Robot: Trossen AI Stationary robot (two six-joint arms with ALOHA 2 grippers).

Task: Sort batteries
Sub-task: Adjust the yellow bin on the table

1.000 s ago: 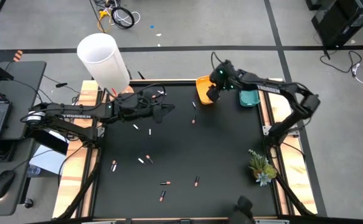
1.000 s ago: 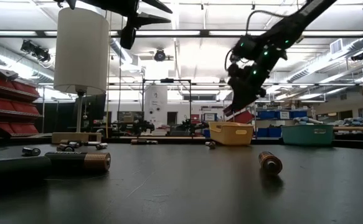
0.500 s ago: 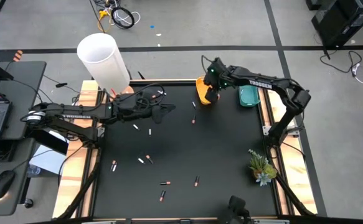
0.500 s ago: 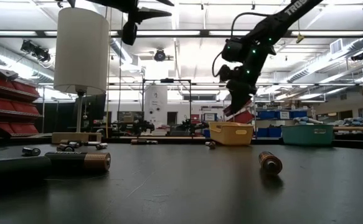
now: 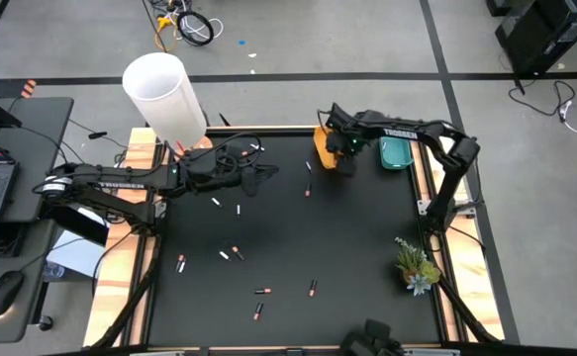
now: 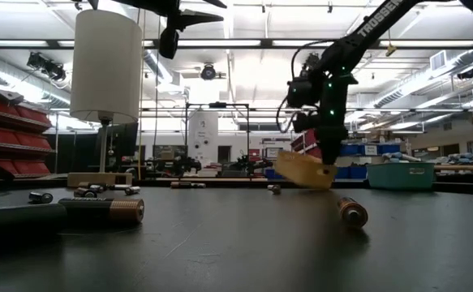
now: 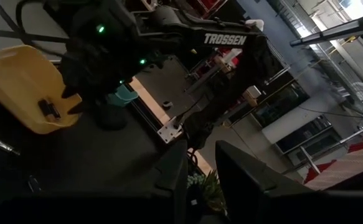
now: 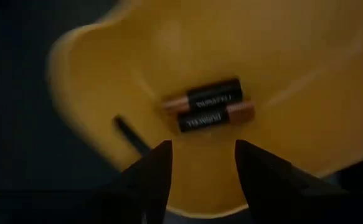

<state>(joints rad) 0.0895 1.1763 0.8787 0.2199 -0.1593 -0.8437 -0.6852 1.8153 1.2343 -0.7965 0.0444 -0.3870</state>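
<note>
Batteries lie scattered over the black table (image 5: 367,247), among them one near its middle (image 5: 237,253) and one toward the near edge (image 5: 312,288). In the low view one battery (image 6: 352,212) lies close by. Two dark batteries (image 8: 209,106) lie side by side inside the yellow tray (image 5: 321,138). My right gripper (image 5: 341,155) is open and stands over the tray's right part. The tray (image 6: 301,170) sits tipped. My left gripper (image 5: 267,175) hovers open above the table's far left part, holding nothing. My right gripper (image 6: 327,154) comes at the yellow tray from above, pointing down, and meets its right-hand part (image 6: 325,175). The gripper itself hides the exact spot. Its open fingers (image 8: 150,177) stand over the tray's inside. The tray is tilted: its left side (image 6: 278,166) is raised and its right side is down.
A teal tray (image 5: 395,153) sits right of the yellow one, near the far right corner. A tall white cylinder lamp (image 5: 164,94) stands at the far left corner. A small plant (image 5: 416,265) stands at the right edge. The middle right of the table holds no batteries.
My right gripper has come down onto the yellow tray, and its arm has drawn in toward the table's left. The tray, which lay flat before, has tipped, with its left side risen off the table.
</note>
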